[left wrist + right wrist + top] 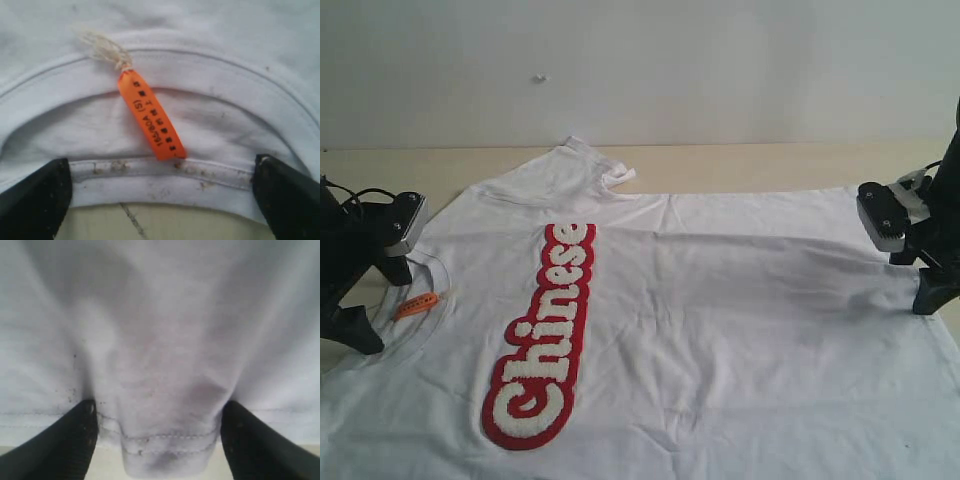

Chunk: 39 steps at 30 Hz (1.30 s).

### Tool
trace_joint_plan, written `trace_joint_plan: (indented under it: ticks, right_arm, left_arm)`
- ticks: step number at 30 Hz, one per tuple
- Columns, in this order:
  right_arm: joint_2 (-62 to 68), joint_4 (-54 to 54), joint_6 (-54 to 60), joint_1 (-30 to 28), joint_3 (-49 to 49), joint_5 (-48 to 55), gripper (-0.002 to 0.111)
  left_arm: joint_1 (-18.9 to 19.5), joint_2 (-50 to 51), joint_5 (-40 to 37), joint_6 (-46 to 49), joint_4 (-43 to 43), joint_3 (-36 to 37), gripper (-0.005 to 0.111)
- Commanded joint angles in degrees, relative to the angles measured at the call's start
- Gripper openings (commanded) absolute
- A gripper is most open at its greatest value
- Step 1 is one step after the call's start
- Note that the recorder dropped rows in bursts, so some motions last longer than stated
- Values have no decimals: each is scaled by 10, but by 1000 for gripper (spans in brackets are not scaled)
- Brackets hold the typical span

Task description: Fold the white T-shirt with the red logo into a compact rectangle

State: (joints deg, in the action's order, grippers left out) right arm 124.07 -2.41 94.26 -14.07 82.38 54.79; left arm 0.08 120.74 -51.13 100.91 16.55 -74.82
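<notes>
The white T-shirt lies flat, front up, with its neck to the left and its hem to the right. The red logo reading "Chinese" runs across its chest. An orange neck tag lies inside the ribbed collar. My left gripper is open at the collar, and its fingers straddle the collar's edge just below the tag. My right gripper is partly closed at the hem. A bunched bit of stitched hem sits pinched between its fingers.
The shirt covers most of a pale wooden table, which has a white wall behind it. One sleeve lies rumpled at the far edge. Bare table shows just outside the collar and past the hem.
</notes>
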Motion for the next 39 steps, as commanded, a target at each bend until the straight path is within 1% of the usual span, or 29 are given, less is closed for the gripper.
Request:
trace_joint_plan:
  ticks: [1,23,28,35,39]
  right_arm:
    - [2,-2,0,0,-3,3,67]
    - [2,-5,3,0,-3,1,67]
    - [2,-37,-1,0,-3,3,67]
    - [6,-37,-1,0,-3,-1,67]
    - [7,-37,-24,0,-3,-7,67]
  left_arm:
    - [0,11,5,0,2,8,94]
    - [0,11,5,0,9,8,94]
    - [0,11,5,0,9,8,94]
    - [0,11,5,0,9,8,94]
    - [0,11,5,0,9,8,94]
